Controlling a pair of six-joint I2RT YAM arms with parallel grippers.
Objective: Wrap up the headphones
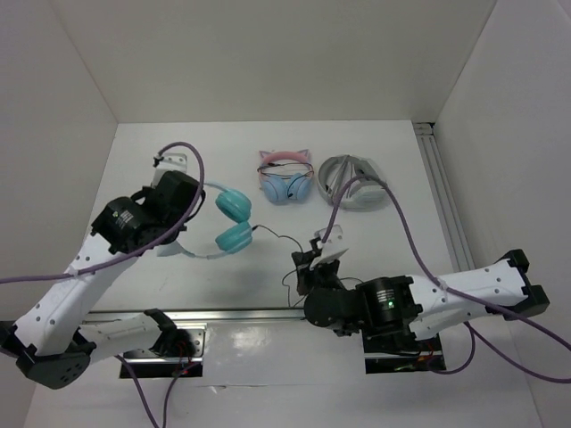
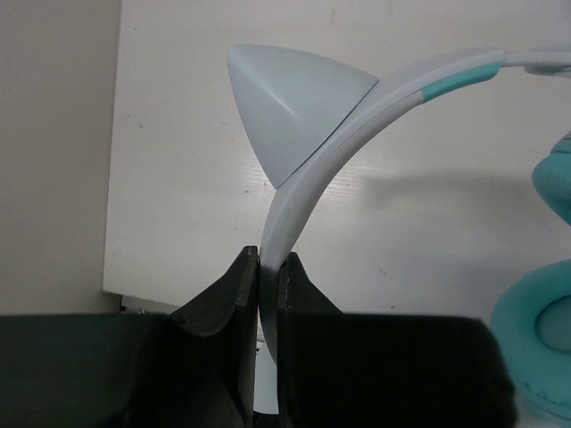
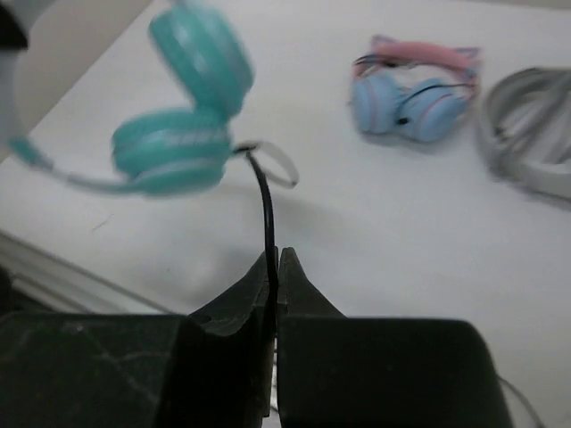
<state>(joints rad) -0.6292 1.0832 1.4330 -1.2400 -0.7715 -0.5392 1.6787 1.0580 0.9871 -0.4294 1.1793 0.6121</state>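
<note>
The headphones [image 1: 234, 221] have teal round ear cups [image 3: 174, 147] and a pale headband [image 2: 303, 192] with a pointed grey ear on it. They hang above the table at the left. My left gripper [image 2: 268, 259] is shut on the headband, with the cups [image 2: 535, 348] off to its right. A thin black cable [image 3: 266, 201] runs from the lower cup toward the middle of the table [image 1: 277, 237]. My right gripper [image 3: 275, 254] is shut on this cable a short way from the cup, the jaws pinching it between their tips.
A pink cat-ear pair with light-blue cups [image 1: 285, 176] and a grey-white pair [image 1: 352, 183] lie at the back of the table. An aluminium rail [image 1: 442, 192] runs along the right side and another [image 1: 232, 314] along the near edge. White walls enclose the table.
</note>
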